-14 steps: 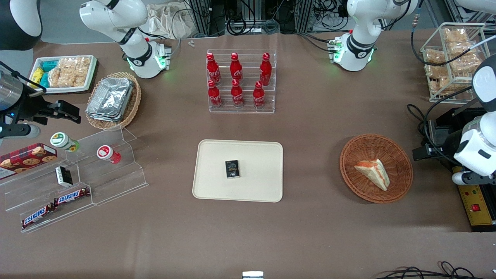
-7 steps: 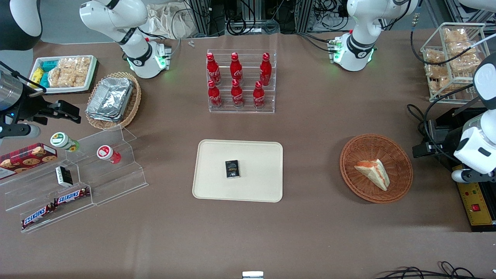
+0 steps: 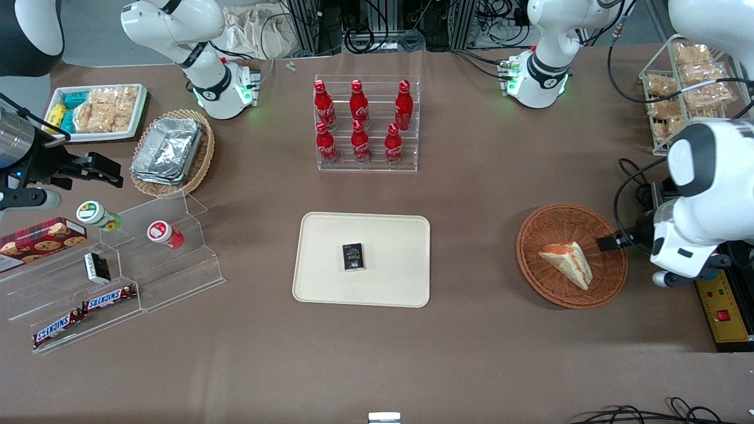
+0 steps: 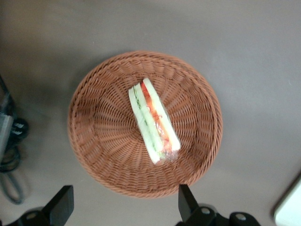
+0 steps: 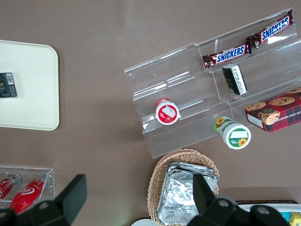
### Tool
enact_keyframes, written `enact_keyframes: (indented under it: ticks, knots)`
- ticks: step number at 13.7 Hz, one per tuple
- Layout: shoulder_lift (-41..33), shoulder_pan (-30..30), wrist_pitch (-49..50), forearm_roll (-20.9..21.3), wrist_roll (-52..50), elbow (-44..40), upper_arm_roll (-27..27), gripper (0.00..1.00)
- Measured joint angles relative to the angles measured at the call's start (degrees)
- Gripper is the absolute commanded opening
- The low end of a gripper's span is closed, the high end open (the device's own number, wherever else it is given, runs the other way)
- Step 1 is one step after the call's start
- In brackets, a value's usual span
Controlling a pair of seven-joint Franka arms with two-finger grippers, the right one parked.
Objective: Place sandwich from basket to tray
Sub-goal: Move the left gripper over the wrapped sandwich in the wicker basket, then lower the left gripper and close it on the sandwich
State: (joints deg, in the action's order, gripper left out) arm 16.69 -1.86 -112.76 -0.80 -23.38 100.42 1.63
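Six red cola bottles (image 3: 360,122) on a clear rack (image 3: 367,165) — Snickers bars (image 3: 82,312) toward the parked arm's end.

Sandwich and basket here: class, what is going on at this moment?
The left arm's gripper hovers open above the edge of the basket, holding nothing. The sandwich lies in that basket, untouched. The tray, nearer the table's middle, carries only a small dark box. The transfer has not begun.

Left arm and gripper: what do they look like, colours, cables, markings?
The left arm has glossy white rounded shells with dark grey joint sections, black cables looping beside it, and green lights at its base. Its gripper, above the basket, has black angular fingers, open.
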Motion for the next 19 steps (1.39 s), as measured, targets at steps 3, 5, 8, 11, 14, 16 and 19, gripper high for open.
enact_keyframes:
  ticks: [3,5,8,11,14,16,19]
  knots:
    - [-0.3,0.0,-10.5,-0.2,-8.8,7.5,0.0,1.0]
    - [-0.3,0.0,-14.0,-0.3,-15.6,9.6,-0.1,1.0]
    - [-0.3,-0.1,-15.9,-2.2,-20.4,10.1,-0.3,1.0]
    - [0.7,-0.1,-16.1,-2.7,-23.3,10.5,-0.3,1.0]
    - [3.3,-0.2,-16.5,-2.8,-23.7,10.6,-0.4,1.0]
    - [4.5,-0.3,-17.6,-2.8,-24.3,10.6,-0.5,1.0]
    - [5.9,-0.6,-19.0,-2.8,-26.4,10.6,-0.6,0.99]
